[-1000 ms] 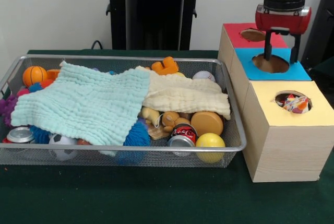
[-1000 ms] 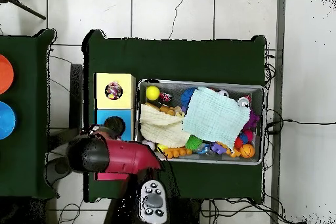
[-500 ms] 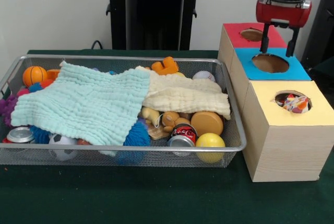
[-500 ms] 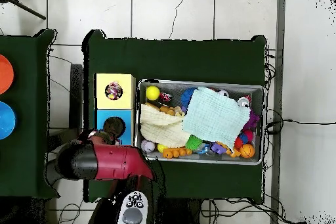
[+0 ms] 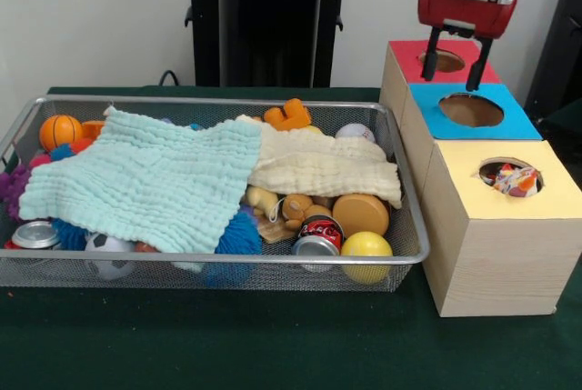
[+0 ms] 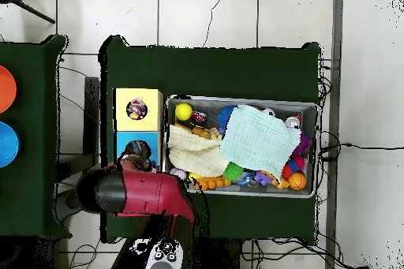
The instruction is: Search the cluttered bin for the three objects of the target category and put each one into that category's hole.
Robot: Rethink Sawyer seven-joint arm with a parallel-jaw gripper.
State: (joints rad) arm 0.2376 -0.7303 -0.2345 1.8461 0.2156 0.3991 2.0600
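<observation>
One wire mesh bin (image 5: 400, 254) sits on the dark green tabletop (image 5: 273, 345), and beside it stand three wooden boxes with one hole each: a red-topped hole (image 5: 443, 61), a blue-topped hole (image 5: 471, 110) and a yellow-topped hole (image 5: 511, 176) that shows a patterned object inside. In the bin lie two cloths, a pale green cloth (image 5: 145, 181) and a cream cloth (image 5: 323, 167), covering much of the clutter. Around them show two cans (image 5: 318, 237), one yellow ball (image 5: 366, 246), one small basketball (image 5: 60, 131) and one white ball (image 5: 355, 133). The floor is tiled; the wall behind is pale. The gripper (image 5: 452, 61) hangs above the red and blue tops with its jaws spread and empty. Compared with a second ago it has risen clear of the blue hole and shifted toward the red one.
</observation>
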